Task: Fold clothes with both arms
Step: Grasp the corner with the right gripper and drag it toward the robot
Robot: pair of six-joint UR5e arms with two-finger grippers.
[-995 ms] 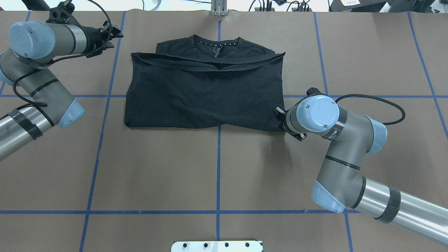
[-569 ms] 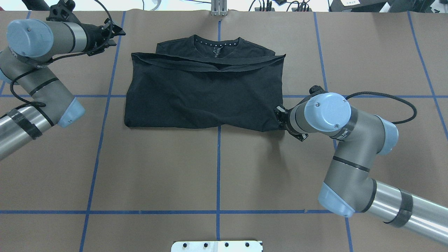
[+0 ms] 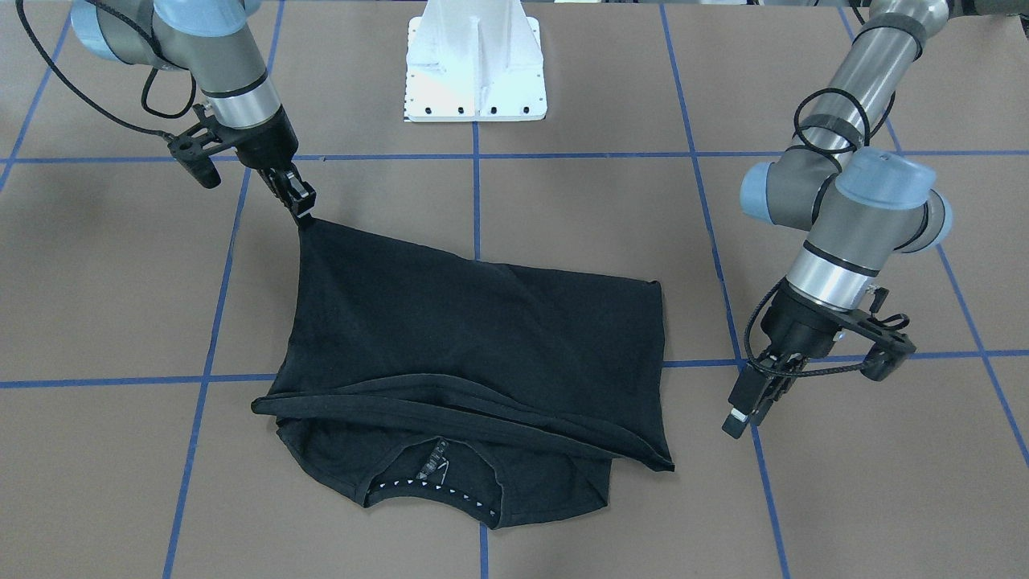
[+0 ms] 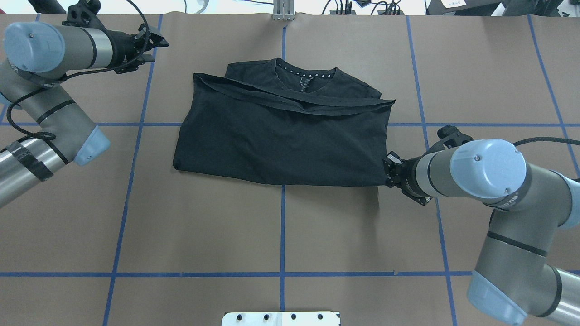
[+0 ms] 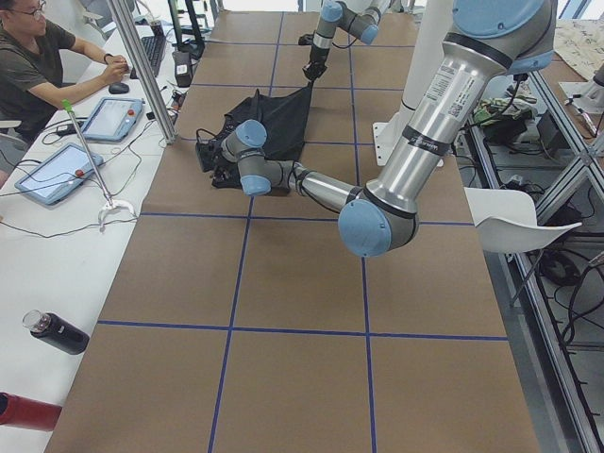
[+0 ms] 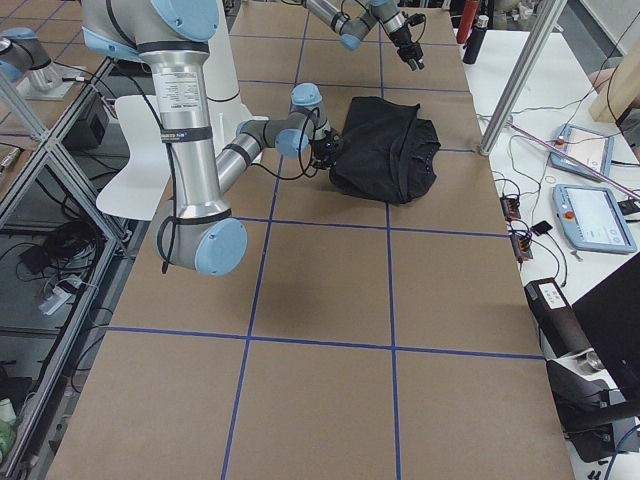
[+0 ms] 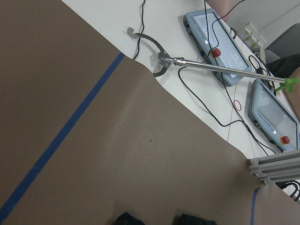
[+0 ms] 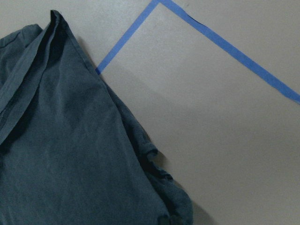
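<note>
The black T-shirt (image 4: 281, 140) (image 3: 466, 338) lies folded across its middle on the brown table, collar at the far side. My right gripper (image 4: 388, 174) (image 3: 303, 213) is shut on the shirt's near right corner and pulls it taut, lifted slightly off the table. In the right wrist view the cloth (image 8: 70, 154) bunches at the bottom edge. My left gripper (image 4: 156, 45) (image 3: 741, 418) hovers off the shirt's far left side, holding nothing. Its two fingertips (image 7: 129, 218) show apart in the left wrist view, so it is open.
Blue tape lines (image 4: 283, 226) grid the table. The white base block (image 3: 474, 64) stands at the near edge. A metal post (image 4: 283, 11) and cables line the far edge. Beyond it lie tablets (image 7: 215, 47) and a hooked rod (image 7: 159, 61), with a person (image 5: 38, 57) seated there.
My right gripper has dragged the shirt's corner to the right and toward the robot. The whole shirt slid right and turned slightly. The left arm barely shifted.
</note>
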